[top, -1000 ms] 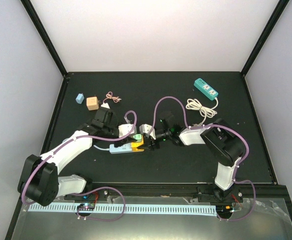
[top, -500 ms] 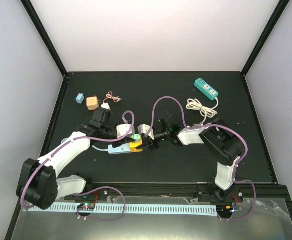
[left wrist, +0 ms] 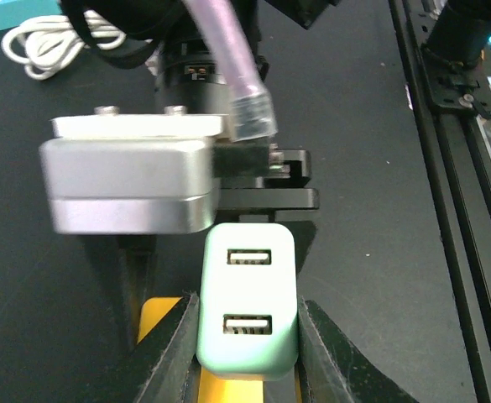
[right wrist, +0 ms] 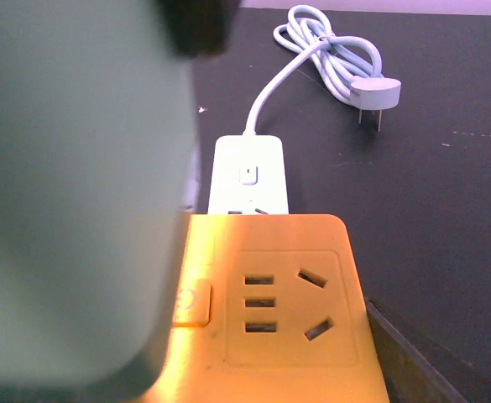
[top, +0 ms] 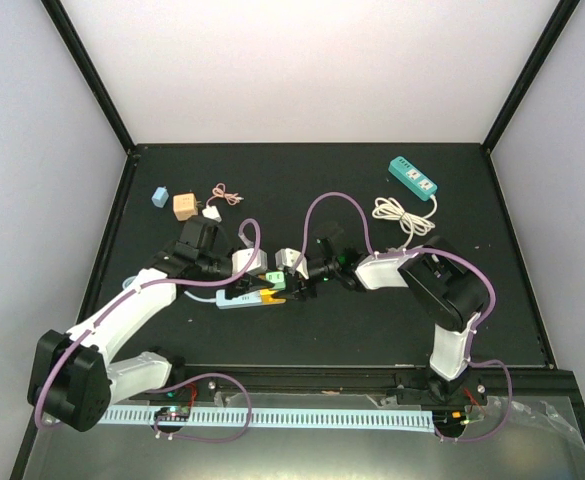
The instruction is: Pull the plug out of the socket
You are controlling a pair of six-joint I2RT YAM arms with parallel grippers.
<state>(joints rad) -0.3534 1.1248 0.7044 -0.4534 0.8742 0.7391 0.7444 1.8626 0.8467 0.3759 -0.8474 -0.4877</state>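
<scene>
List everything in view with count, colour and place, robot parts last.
charger plug: one, mint green, centre, at the strip's yellow end
power strip: one, pale with a yellow end, centre
teal strip: one, teal, far right
coiled cable: one, white, beside the teal strip
cube: one, blue, far left
block: one, peach, right of the cube
small plug: one, white, right of the block
thin cord: one, pink, far left
table: one, black
left fingers: two, black, clamped on the charger plug
right fingers: two, black, at the yellow end
</scene>
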